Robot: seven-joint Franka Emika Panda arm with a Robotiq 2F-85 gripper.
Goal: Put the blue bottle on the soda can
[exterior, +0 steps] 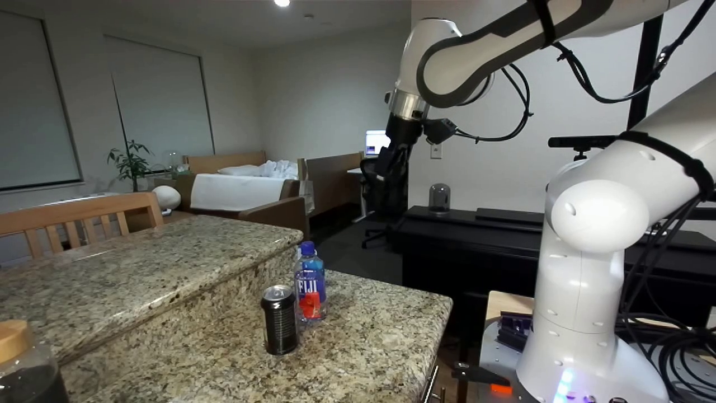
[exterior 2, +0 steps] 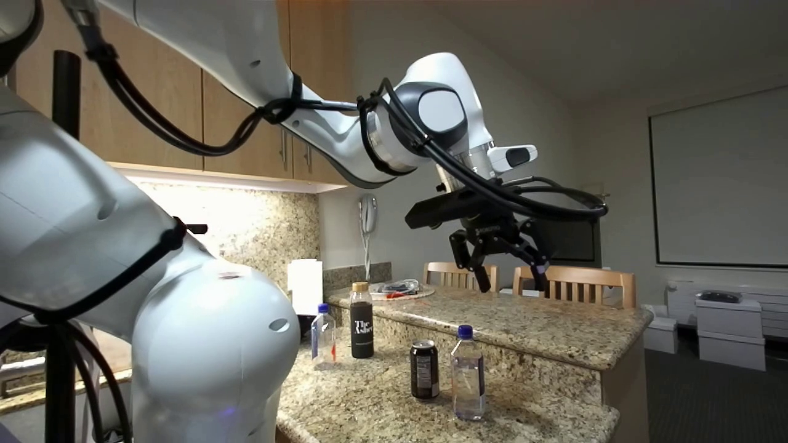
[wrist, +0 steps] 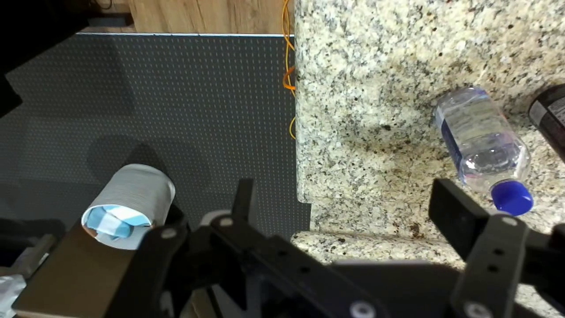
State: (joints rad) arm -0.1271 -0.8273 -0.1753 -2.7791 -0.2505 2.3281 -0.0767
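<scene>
Granite, speckled tan and grey, makes the 2-level counter (exterior: pixel 218 341) that spreads out below the gripper (exterior 2: pixel 512 283) and away from it to the side. White and thick-jointed, the robot arm (exterior: pixel 598 215) comes from higher up, bends over and ends at the gripper. Beyond the gripper in an exterior view I can see 2 wooden chairs (exterior 2: pixel 585 274), standing on the far side of the counter's raised level.

As for the gripper itself, it is black and hangs above the counter, released: its 2 fingers (wrist: pixel 457 214) stand spread wide, and between them the wrist view shows the counter's edge.

Among the smaller things, a dark bottle (exterior 2: pixel 362 326) with a tan cap stands below the gripper and well apart from it, next to a clear bottle (exterior 2: pixel 323 337) capped in blue. The blue bottle (exterior: pixel 311 288) of the task is closer in, upright on the lower level, below the gripper and just past 1 of its fingers as the wrist view looks down. Its label reads FIJI above a red patch. Just beside it, with a gap, the black soda can (exterior 2: pixel 424 370) stands upright too, a little farther out from the gripper. Smallest of all, the bottle's blue cap (wrist: pixel 512 197) points up, lower than the fingertips.
</scene>
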